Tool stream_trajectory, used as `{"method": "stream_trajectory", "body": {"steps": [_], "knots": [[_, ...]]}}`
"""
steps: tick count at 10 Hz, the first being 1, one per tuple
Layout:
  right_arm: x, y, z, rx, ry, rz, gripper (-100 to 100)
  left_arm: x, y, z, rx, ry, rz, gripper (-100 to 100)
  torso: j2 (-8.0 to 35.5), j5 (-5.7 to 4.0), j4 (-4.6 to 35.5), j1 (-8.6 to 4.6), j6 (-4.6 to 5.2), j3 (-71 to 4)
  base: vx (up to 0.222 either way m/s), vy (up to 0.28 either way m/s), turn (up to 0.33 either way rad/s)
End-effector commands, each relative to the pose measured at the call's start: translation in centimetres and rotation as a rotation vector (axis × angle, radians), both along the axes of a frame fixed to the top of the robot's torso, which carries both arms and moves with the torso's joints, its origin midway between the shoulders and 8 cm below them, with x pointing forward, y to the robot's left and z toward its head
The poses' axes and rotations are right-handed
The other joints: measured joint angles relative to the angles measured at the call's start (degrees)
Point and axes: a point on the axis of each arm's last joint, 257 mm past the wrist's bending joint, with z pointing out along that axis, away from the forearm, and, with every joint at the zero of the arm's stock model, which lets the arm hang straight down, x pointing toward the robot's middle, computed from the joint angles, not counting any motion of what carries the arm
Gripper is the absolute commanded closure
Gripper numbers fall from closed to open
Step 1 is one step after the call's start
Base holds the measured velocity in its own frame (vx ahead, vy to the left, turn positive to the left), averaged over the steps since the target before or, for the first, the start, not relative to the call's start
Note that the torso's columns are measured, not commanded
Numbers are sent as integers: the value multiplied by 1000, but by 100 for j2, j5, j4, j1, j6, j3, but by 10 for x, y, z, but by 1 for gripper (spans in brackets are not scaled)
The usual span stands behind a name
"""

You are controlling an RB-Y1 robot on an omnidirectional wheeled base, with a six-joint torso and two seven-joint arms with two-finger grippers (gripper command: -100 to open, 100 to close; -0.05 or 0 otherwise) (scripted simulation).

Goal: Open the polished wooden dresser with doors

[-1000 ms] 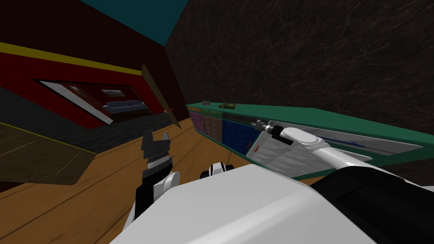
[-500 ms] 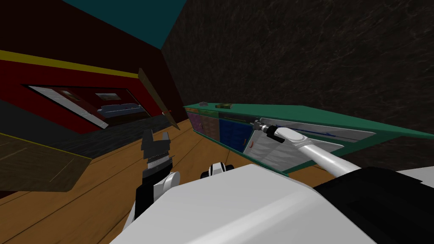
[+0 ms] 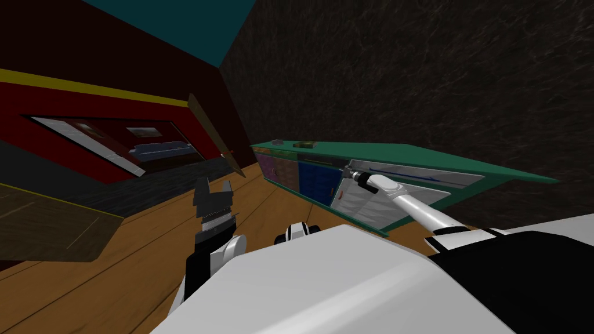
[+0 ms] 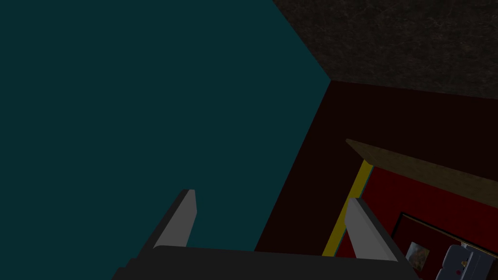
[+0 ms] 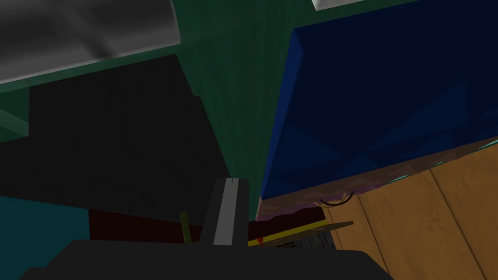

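Right gripper (image 3: 348, 172) at the top corner of the light grey door (image 3: 371, 206) on the green dresser (image 3: 406, 153); left gripper (image 3: 214, 184) held apart, low and left of centre.

In the head view the dresser runs along the dark wall (image 3: 406, 69) from the middle to the right edge of the frame, with a purple door (image 3: 278, 168), a blue door (image 3: 316, 180) and then the grey one, which is flush with the front. The right wrist view shows the right gripper's (image 5: 231, 182) blades clenched together against the dresser's green upright (image 5: 233, 97), with the blue door (image 5: 379, 97) on one side and a dark drawer front on the other; whether they pinch anything cannot be told. The left gripper's (image 4: 272, 196) fingers are spread wide, grasping nothing, above the wooden floor (image 3: 116, 272).
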Motion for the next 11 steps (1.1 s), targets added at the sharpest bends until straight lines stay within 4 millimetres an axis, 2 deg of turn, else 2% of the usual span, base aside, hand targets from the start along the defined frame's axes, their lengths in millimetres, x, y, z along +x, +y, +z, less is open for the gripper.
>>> {"method": "stream_trajectory", "body": {"steps": [1,2,3,4,5,6,7,8,10,11], "knots": [[14,14,-22,26,14,6,100,0,0,0,0,0,0,0,8,-3,2,-5,2,5,-125,-30,-80],[20,23,-31,36,27,18,100,0,0,0,0,0,0,0,58,-9,14,-21,5,35,-160,-33,-42],[28,18,-30,39,26,5,100,0,0,0,0,0,0,0,66,-8,21,-20,3,44,-78,-18,4],[35,11,-24,42,17,-11,100,0,0,0,0,0,0,0,32,-2,12,-8,2,23,-19,-11,2],[46,17,-7,42,-14,1,100,0,0,0,0,0,0,0,2,0,1,-2,1,2,4,-6,-1],[52,41,-42,55,32,27,100,0,0,0,0,0,0,0,-4,0,-1,-1,0,-3,-100,-24,-73],[59,48,-47,62,41,34,100,0,0,0,0,0,0,0,36,-7,7,-12,4,21,-149,-24,-39],[66,41,-46,64,45,16,100,0,0,0,0,0,0,0,56,-6,17,-14,3,37,-80,-23,0],[86,46,-17,66,-3,23,100,0,0,0,0,0,0,0,10,-1,4,-6,1,7,-13,-13,1],[91,67,-52,83,43,37,100,0,0,0,0,0,0,0,2,-2,1,-2,1,2,-107,-37,-86]]}}
